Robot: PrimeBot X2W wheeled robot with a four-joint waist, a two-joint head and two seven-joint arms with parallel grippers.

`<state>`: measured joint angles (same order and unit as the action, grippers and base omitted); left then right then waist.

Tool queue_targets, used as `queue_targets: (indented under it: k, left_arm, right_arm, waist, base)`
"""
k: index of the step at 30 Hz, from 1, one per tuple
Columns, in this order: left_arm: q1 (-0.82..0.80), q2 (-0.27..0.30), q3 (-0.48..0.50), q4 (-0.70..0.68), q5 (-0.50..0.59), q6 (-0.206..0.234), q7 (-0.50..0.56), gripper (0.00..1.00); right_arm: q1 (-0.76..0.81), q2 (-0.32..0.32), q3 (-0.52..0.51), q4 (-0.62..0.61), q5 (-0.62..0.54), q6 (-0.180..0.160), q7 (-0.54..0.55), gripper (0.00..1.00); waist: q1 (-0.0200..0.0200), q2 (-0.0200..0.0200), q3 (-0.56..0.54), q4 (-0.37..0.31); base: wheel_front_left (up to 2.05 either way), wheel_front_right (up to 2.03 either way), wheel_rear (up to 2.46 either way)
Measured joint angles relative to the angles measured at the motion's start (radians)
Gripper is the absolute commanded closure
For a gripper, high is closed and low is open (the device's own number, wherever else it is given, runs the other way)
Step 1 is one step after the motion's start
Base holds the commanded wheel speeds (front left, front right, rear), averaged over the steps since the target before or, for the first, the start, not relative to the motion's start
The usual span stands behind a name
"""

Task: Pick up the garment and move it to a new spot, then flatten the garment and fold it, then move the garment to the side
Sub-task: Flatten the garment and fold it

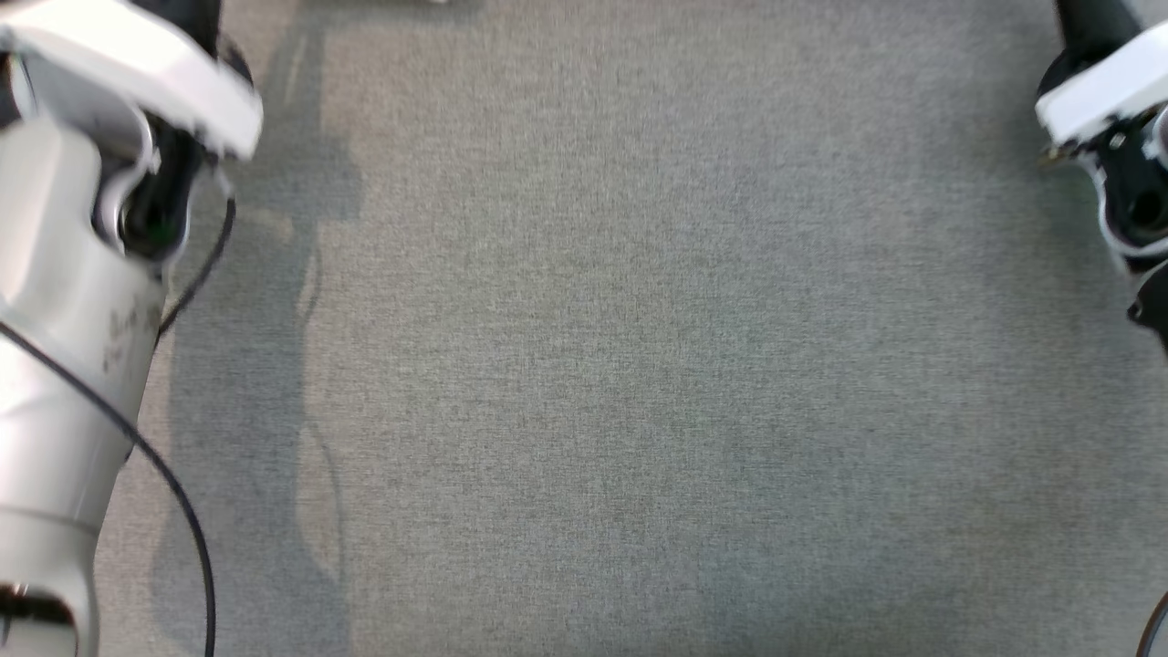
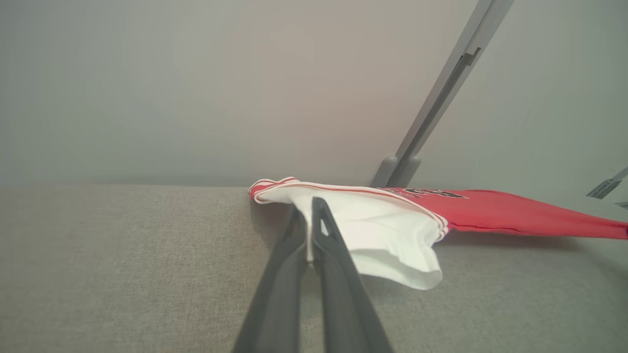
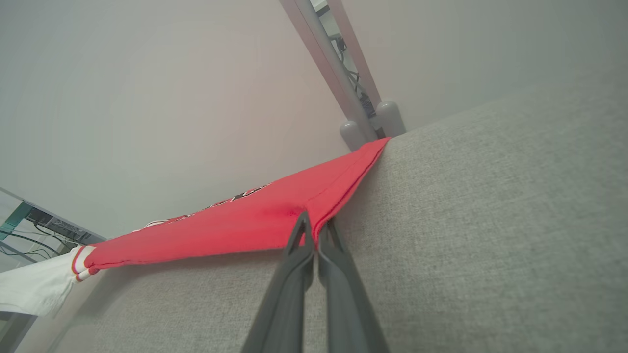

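You have open room over the grey fabric surface (image 1: 639, 365) across the middle of the head view. It is hemmed in by the left forearm (image 1: 64, 347) and its black cable (image 1: 182, 509) along the left edge and the right arm (image 1: 1113, 100) in the upper right corner. In the left wrist view, the garment (image 2: 490, 211) stretches along the surface's far edge at centre and right, with a slanted metal post (image 2: 441, 88) and the wall (image 2: 171, 88) behind it.

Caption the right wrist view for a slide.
Right hand shut on the edge of the jersey, which is held taut above the grey surface.
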<state>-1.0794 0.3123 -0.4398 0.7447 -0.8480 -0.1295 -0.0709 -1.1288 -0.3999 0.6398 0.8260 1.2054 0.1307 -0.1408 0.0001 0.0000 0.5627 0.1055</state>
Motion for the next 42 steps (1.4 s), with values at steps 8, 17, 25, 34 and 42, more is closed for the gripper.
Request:
queue_targets:
  k: [8,17,25,34,42]
  left_arm:
    - [0.172,0.083,-0.123,-0.004,0.032,0.000,0.026,1.00]
    - [0.279,0.148,-0.258,-0.082,0.021,-0.001,0.082,1.00]
    - [0.371,0.222,-0.351,-0.188,-0.020,-0.001,0.142,1.00]
    - [0.469,0.339,-0.452,-0.361,-0.098,-0.001,0.236,1.00]
    - [0.540,0.434,-0.525,-0.508,-0.168,0.000,0.294,1.00]
  right_arm:
    - [0.043,-0.005,0.106,0.057,0.012,0.000,0.015,1.00]
    - [0.117,-0.007,0.189,0.087,0.054,0.000,0.031,1.00]
    - [0.198,-0.031,0.250,0.096,0.105,0.000,0.095,1.00]
    - [0.264,-0.075,0.309,0.073,0.142,0.000,0.157,1.00]
    - [0.321,-0.107,0.359,0.027,0.179,0.000,0.215,1.00]
  waist:
    - [0.0000,0.0000,-0.094,-0.006]
    - [0.0000,0.0000,-0.187,0.001]
    - [0.0000,0.0000,-0.270,-0.001]
    - [0.0000,0.0000,-0.340,-0.015]
    - [0.0000,0.0000,-0.395,-0.030]
  base:
    - [0.00,0.00,0.00]
    - [0.00,0.00,0.00]
    - [0.00,0.00,0.00]
    - [0.00,0.00,0.00]
    - [0.00,0.00,0.00]
